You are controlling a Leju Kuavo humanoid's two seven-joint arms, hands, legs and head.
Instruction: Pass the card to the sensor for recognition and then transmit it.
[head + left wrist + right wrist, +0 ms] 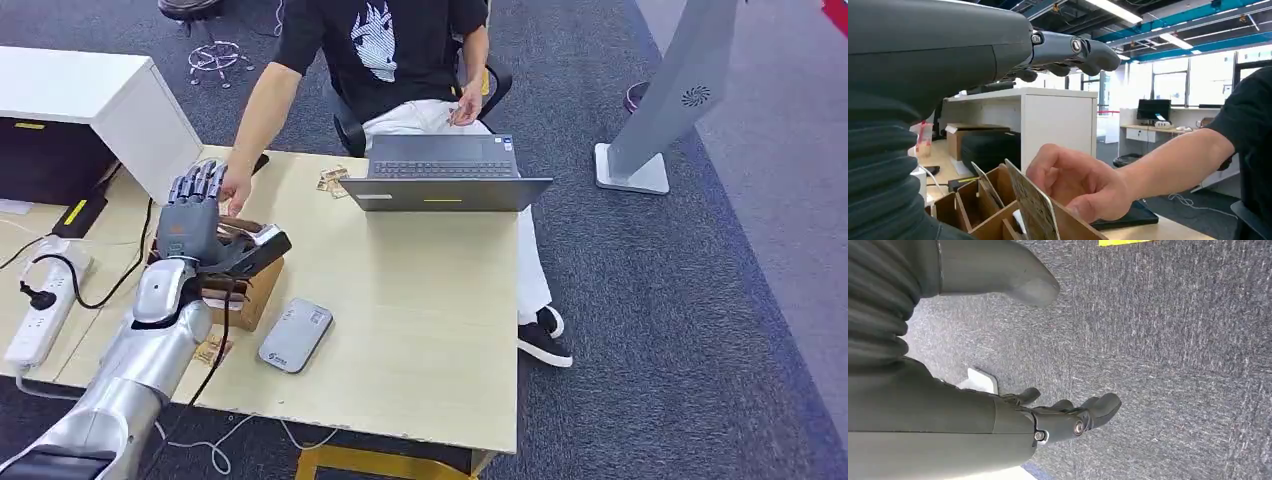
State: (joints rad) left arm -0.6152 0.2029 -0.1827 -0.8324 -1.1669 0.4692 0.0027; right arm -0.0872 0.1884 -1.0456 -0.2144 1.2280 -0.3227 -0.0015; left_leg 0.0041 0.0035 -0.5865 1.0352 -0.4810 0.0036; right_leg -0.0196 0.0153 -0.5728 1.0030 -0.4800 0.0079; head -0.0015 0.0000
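While the left hand [192, 215] hangs over the cardboard box [243, 290] with fingers spread and nothing in them, a person's hand [236, 192] is at the far side of the same box, fingers on the cards. In the left wrist view a card [1034, 206] stands tilted in a slot of the box, the person's hand [1079, 182] right behind it and touching or nearly so.

Risks as judged from here:
- Collision: robot fingers closing or descending now would meet the person's hand, since both are working the same slots.
- Wrong pick: several cards stand close together; a wide grasp could drag two or bend one against a divider.
- Box is light and unfixed, so a sideways push could shove it toward the grey sensor [296, 334] just right of it.

Right hand [1068, 417] hangs over the carpet, fingers open and nearly straight, holding nothing.
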